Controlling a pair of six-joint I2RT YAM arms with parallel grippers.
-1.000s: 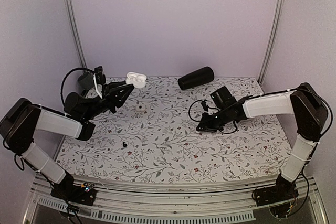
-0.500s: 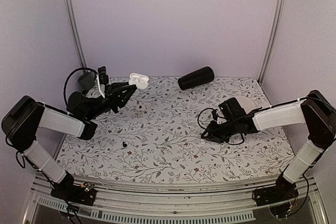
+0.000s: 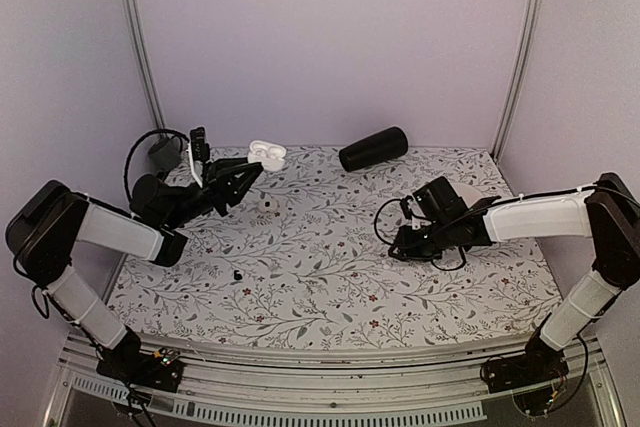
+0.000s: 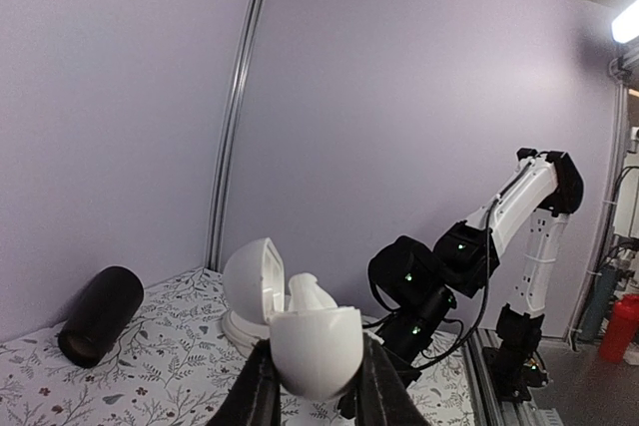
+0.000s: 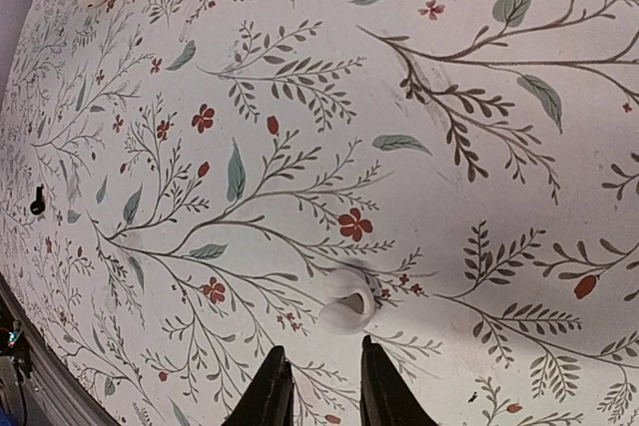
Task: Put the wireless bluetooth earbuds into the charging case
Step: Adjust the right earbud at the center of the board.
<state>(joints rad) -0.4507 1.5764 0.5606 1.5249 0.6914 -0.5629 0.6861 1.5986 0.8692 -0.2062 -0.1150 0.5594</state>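
Note:
My left gripper (image 3: 243,175) is shut on the charging case (image 3: 265,155), a glossy white pebble held in the air at the back left. In the left wrist view the case (image 4: 318,346) sits between the fingers with its lid (image 4: 255,281) open and one white earbud (image 4: 312,294) standing in it. My right gripper (image 3: 400,247) is low over the table right of centre. In the right wrist view it (image 5: 319,391) is open and empty. The other earbud (image 5: 346,298) lies on the cloth just ahead of its fingertips, untouched.
A white round lump with a dark spot (image 3: 267,205) and a tiny black bit (image 3: 237,274) lie on the flowered cloth left of centre. A black cylinder (image 3: 373,148) lies at the back. A pale round dish (image 3: 466,194) sits behind the right wrist.
The right wrist has shifted to the right and settled with its tips just short of the loose earbud. The left gripper has shifted the open case slightly.

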